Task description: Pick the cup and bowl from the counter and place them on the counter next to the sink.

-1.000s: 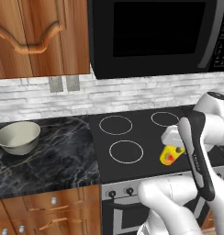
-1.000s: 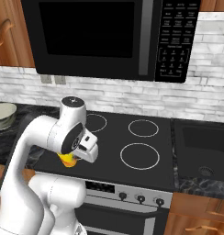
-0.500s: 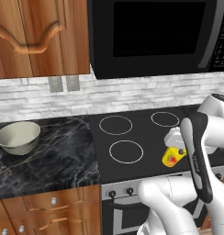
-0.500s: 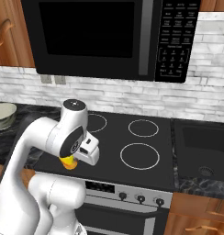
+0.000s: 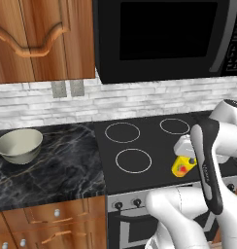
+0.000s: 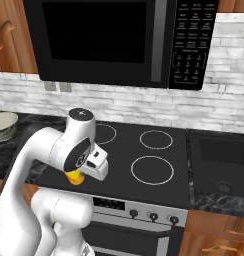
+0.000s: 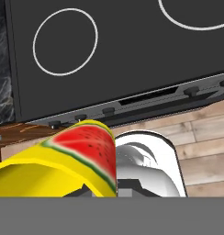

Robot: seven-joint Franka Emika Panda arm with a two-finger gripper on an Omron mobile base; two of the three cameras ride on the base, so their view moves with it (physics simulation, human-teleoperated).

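Cup [image 5: 183, 167]: small yellow tumbler, red watermelon-slice mark, clamped in the gripper [image 5: 186, 156] above the front edge of the glossy black stovetop [image 6: 144, 150] with white rings. Bowl [image 5: 19, 145]: wide, round, grey-beige, on the veined black marble counter [image 5: 57, 165] near its left edge. Sink [image 6: 221, 165] is right of the stovetop.

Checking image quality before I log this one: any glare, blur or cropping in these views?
Left base view: sharp, evenly lit; the counter shows pale veins, no strong glare. Right base view: also sharp; the arm covers most of the cup, and the bowl is cut by the left edge. Hand view: the cup looms large and is cropped at the bottom.
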